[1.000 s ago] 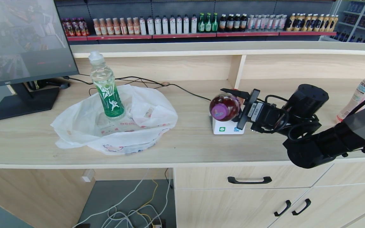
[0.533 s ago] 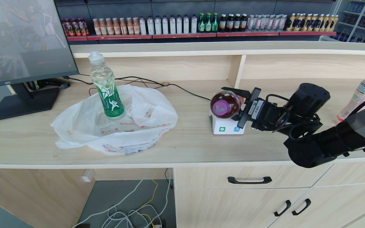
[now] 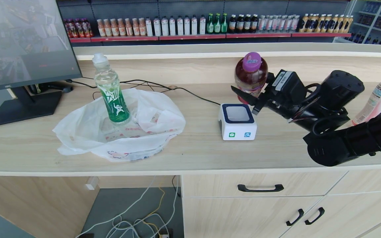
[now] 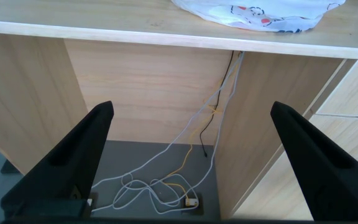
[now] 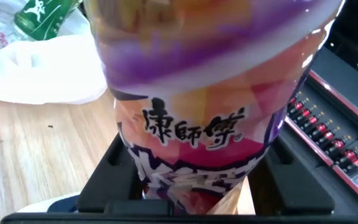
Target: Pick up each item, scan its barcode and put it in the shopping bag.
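Wooden counter (image 3: 190, 155): the right gripper (image 3: 248, 91) pinched the purple-capped bottle (image 3: 250, 74) upright, above and just behind the scanner (image 3: 237, 121). The left gripper (image 4: 191, 112) hung spread, well below the scanner. That pinch looked low, perhaps; swinging to the shopping bag (image 3: 78, 132), left of the scanner, could topple the bottle.

Wide gap between shopping bag (image 3: 164, 123) and scanner (image 3: 237, 123); green bottle (image 3: 111, 94) upright inside bag

Black flat-panel monitor (image 3: 21, 43) on a square stand at the far left corner of the pale wooden surface (image 3: 193, 155); black cable (image 3: 195, 95) along its far edge. Below the near edge, drawers with black bar handles (image 3: 260, 188) and loose white and yellow cords (image 3: 137, 223).
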Available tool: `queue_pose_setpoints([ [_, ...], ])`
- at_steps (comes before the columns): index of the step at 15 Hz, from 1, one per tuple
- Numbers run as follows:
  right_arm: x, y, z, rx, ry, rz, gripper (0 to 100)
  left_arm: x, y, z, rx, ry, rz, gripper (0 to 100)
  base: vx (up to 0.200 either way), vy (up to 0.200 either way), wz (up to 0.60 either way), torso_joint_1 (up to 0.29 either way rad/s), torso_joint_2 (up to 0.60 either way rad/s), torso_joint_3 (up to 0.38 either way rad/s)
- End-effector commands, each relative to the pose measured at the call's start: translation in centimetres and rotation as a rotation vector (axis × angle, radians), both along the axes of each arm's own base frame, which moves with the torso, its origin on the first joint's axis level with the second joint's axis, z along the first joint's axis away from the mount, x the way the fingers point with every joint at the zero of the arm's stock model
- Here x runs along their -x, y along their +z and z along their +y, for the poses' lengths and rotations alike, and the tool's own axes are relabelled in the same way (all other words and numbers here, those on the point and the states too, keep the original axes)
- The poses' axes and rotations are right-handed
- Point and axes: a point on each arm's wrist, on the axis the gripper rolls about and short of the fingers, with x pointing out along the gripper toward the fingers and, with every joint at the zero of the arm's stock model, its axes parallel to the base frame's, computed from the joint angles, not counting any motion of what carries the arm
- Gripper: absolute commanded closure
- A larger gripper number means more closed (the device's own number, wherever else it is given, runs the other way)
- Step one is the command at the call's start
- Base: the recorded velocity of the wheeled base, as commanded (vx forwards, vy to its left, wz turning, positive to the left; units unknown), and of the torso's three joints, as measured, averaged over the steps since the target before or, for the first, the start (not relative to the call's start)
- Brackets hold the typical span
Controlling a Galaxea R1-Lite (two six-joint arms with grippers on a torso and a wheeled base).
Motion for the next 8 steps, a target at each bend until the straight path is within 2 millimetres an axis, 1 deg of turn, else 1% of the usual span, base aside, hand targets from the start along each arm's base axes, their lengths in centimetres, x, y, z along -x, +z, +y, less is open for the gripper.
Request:
queue_pose_setpoints([
  [1,1.0,1.4,0.7,-0.122,-0.006,0.021,100,0.0,0.0,0.0,0.000,0.000,0.000,0,0.000,0.000,0.00,0.000,0.00,0.000],
  [2,1.4,1.9,1.3,-0.190,-0.007,0.031,100,0.0,0.0,0.0,0.000,0.000,0.000,0,0.000,0.000,0.00,0.000,0.00,0.000],
  [3,1.7,2.1,1.4,-0.233,-0.003,0.053,100,0.0,0.0,0.0,0.000,0.000,0.000,0,0.000,0.000,0.00,0.000,0.00,0.000],
  [4,2.0,2.1,1.7,-0.266,0.020,0.092,100,0.0,0.0,0.0,0.000,0.000,0.000,0,0.000,0.000,0.00,0.000,0.00,0.000],
  [6,2.5,2.6,1.7,-0.354,0.053,0.128,100,0.0,0.0,0.0,0.000,0.000,0.000,0,0.000,0.000,0.00,0.000,0.00,0.000],
  [8,2.8,2.7,1.6,-0.460,0.067,0.182,100,0.0,0.0,0.0,0.000,0.000,0.000,0,0.000,0.000,0.00,0.000,0.00,0.000],
])
